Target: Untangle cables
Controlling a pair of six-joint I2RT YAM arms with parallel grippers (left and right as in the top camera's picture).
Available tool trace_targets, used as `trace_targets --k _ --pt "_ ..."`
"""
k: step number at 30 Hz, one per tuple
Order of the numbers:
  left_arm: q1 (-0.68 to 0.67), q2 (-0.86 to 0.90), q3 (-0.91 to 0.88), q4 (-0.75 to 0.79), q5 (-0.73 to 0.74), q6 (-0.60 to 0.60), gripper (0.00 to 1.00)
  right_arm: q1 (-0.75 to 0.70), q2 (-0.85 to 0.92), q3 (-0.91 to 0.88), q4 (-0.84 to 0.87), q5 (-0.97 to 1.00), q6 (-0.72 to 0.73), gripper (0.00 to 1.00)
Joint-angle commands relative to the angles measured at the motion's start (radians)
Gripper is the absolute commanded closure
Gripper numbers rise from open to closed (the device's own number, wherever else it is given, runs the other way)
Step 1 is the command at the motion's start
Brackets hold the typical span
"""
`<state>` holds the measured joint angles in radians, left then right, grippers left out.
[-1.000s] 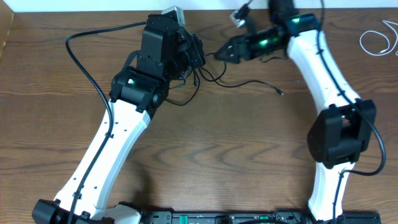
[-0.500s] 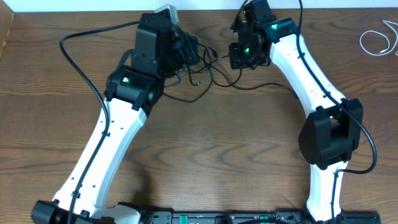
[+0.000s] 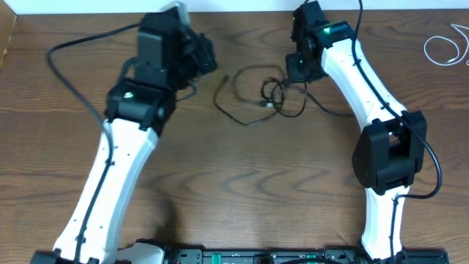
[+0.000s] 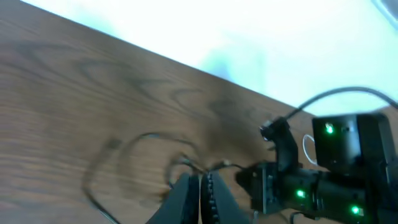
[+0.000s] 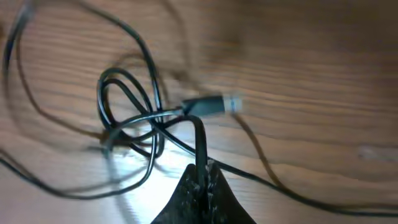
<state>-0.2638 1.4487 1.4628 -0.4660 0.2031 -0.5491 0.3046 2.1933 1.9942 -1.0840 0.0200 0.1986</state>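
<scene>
A thin black cable (image 3: 256,99) lies in loose loops on the wooden table between my two arms. In the right wrist view it forms a small knot of loops (image 5: 127,115) with a plug end (image 5: 214,104) beside it. My right gripper (image 5: 204,169) is shut on a strand of this black cable just below the plug; from overhead it (image 3: 294,75) sits at the tangle's right edge. My left gripper (image 4: 200,183) is shut with nothing visible between its fingers, and it (image 3: 210,62) hovers left of the cable's end. A white cable (image 3: 445,48) lies coiled at the far right.
The table's back edge meets a white wall (image 4: 205,37) close behind both grippers. Thick black arm wires (image 3: 80,40) arc over the left arm and along the right arm (image 3: 381,81). The right arm's lit wrist (image 4: 323,183) fills the left wrist view's right side.
My right gripper swung round to the right and closed on the black cable. The left arm pulled back to the left, away from it. The cable now lies spread on the table.
</scene>
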Motion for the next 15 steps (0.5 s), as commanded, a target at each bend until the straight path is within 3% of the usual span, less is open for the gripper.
trace_targets --k 1,5,9,15 --pt "0.065 -0.079 0.007 -0.032 -0.002 0.021 0.92 -0.051 0.006 -0.001 0.0 0.011 -0.028 0.99" --pt "0.077 -0.077 0.007 -0.094 -0.002 0.021 0.92 -0.069 0.006 -0.001 0.011 -0.216 -0.179 0.99" --pt "0.066 -0.047 0.007 -0.154 -0.001 0.021 0.92 -0.069 -0.015 0.002 0.022 -0.599 -0.38 0.99" --pt "0.042 0.018 0.007 -0.161 0.078 0.026 0.67 -0.078 -0.109 0.031 0.04 -0.808 -0.465 0.99"
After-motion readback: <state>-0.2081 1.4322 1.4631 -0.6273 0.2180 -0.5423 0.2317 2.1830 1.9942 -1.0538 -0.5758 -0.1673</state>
